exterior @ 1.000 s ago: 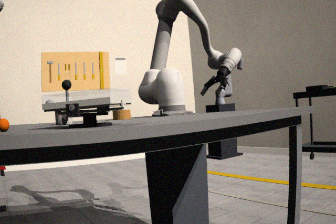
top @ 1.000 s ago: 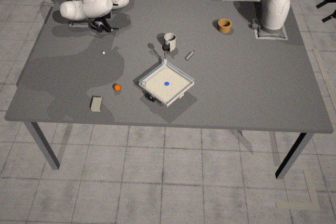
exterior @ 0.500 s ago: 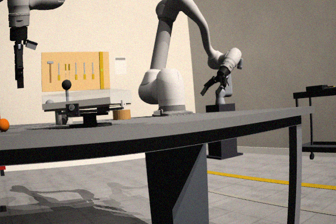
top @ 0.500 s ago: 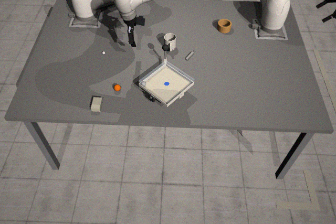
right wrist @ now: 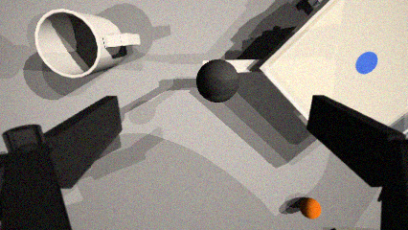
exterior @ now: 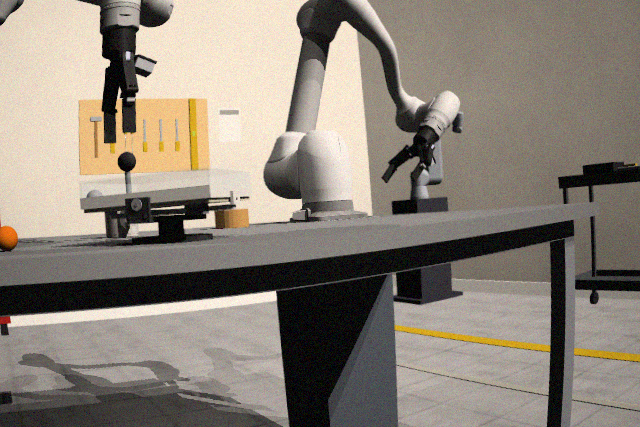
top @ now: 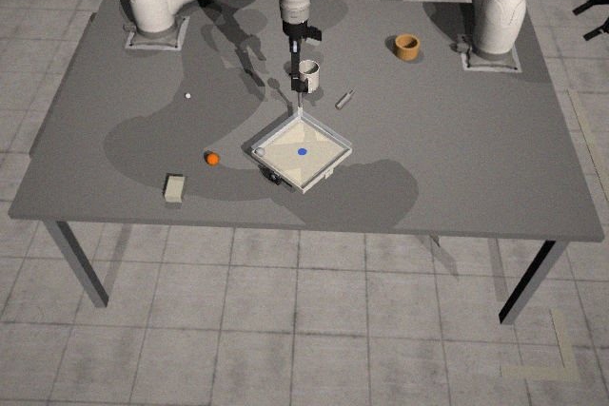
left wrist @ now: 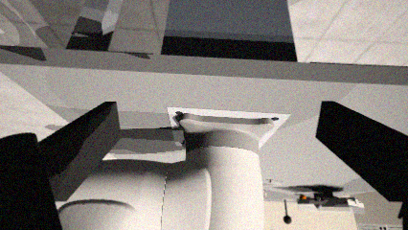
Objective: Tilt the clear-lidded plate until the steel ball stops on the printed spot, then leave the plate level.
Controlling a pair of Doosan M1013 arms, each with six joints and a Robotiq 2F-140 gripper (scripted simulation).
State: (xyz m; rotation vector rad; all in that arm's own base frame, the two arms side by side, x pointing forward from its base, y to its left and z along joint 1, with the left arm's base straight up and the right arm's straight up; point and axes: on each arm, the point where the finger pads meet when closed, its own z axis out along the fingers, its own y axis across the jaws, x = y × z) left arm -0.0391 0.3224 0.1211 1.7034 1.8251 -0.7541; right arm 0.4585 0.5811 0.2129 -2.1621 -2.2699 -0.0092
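The plate and its surroundings. The clear-lidded plate (top: pixel 320 165) (exterior: pixel 155 198) (right wrist: pixel 326 43) looks tilted on its dark pedestal (exterior: pixel 171 229), with the steel ball (top: pixel 259 151) (exterior: pixel 94 194) inside it at one corner, off the printed spot (top: pixel 302 151) (right wrist: pixel 367 62) at the plate's middle. The right gripper (top: pixel 299 86) (exterior: pixel 119 136) (right wrist: pixel 215 112), beside the plate and above its black knob (exterior: pixel 126 160) (left wrist: pixel 287 218) (right wrist: pixel 217 80), is spread wide and grasps nothing. The left gripper (top: pixel 583 25) (exterior: pixel 406 172) (left wrist: pixel 217 120), likewise spread and without a load, is well apart from the plate, beyond the table (top: pixel 457 161) (exterior: pixel 454 238). Near the plate's knob corner stand a white mug (top: pixel 312 79) (right wrist: pixel 107 55) and, lying down, a small grey cylinder (top: pixel 344 99). The orange ball (top: pixel 212 159) (exterior: pixel 7 238) (right wrist: pixel 310 208) rests nearer the plate than the pale block (top: pixel 174 188); the orange bowl (top: pixel 406 52) (exterior: pixel 231 218) sits farther from the plate than the mug.
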